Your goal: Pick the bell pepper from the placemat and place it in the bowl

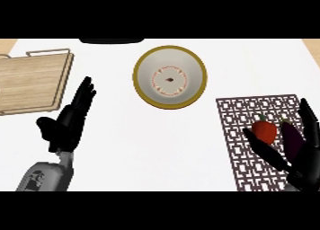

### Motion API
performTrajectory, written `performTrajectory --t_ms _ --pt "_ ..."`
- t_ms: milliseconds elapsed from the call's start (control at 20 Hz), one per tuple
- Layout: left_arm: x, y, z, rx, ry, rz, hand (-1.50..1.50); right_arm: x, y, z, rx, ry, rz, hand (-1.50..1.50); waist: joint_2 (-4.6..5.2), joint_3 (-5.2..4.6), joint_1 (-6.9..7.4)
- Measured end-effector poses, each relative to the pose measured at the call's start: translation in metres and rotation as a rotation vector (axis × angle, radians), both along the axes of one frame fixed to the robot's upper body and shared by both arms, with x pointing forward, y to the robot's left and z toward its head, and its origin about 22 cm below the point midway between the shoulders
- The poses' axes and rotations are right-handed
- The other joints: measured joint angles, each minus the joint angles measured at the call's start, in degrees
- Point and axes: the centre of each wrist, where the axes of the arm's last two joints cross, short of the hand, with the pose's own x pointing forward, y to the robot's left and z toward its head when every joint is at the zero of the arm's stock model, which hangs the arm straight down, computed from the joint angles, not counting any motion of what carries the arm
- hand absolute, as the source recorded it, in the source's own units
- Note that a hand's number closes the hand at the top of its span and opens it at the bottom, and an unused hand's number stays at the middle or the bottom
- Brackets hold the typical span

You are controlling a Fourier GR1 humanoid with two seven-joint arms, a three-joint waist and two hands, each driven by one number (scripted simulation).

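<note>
nowhere any writing, bell pepper point(264, 130) on placemat point(255, 117), bowl point(170, 77) apart

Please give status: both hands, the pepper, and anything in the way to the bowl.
Left hand open, resting. Right hand open around pepper, not gripping. Pepper on placemat, eggplant beside it. Path to bowl clear.

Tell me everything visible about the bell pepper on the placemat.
The bell pepper is small, red-orange and glossy, with a short green stem at its top. It lies on the patterned brown placemat, in its middle part, apart from the bowl. A dark purple elongated vegetable lies just to its right. The right hand is open around both, thumb below and left of the pepper, fingers beyond the purple vegetable. Whether the thumb touches the pepper cannot be told.
</note>
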Motion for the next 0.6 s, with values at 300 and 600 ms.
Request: performTrajectory --t_ms 300,600 --pt "-0.008 -0.005 -0.003 0.005 -0.008 -0.006 0.00 -0.004 -0.008 0.031 -0.063 0.107 -0.112 -1.50 0.07 -0.16 0.49" --pt "-0.006 -0.007 0.004 0.003 -0.013 -0.009 0.00 0.003 -0.007 0.074 -0.027 0.301 -0.135 -1.50 0.11 -0.11 0.63"
